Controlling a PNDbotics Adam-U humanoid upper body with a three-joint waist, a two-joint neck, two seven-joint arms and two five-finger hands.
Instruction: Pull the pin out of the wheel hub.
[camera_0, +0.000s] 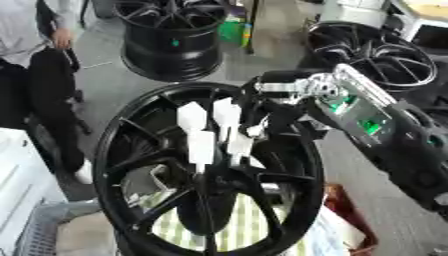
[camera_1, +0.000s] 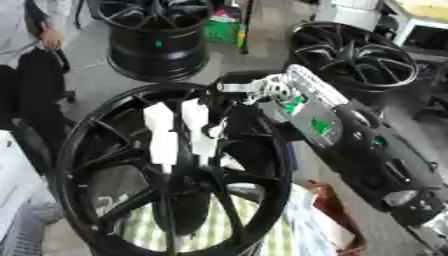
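Left eye view shows the right hand (camera_0: 229, 131) reaching from the right into the hub (camera_0: 210, 172), a black spoked wheel lying flat at centre, its pale-tipped fingers (camera_0: 202, 146) pointing down over the spokes, seemingly straight. Four white-headed pins can be made out.

Workshop setting. Grey concrete floor (camera_0: 262, 47) runs across the far half of the view, evenly lit. 2 spare black wheel rims stand on it: an upright barrel-shaped rim (camera_0: 171, 42) at far left and a spoked rim (camera_1: 354, 52) at far right. A green container (camera_0: 230, 30) sits between them. A white cabinet (camera_0: 22, 185) occupies the near left edge, and a green-and-white checked cloth (camera_0: 236, 225) lies low at centre.
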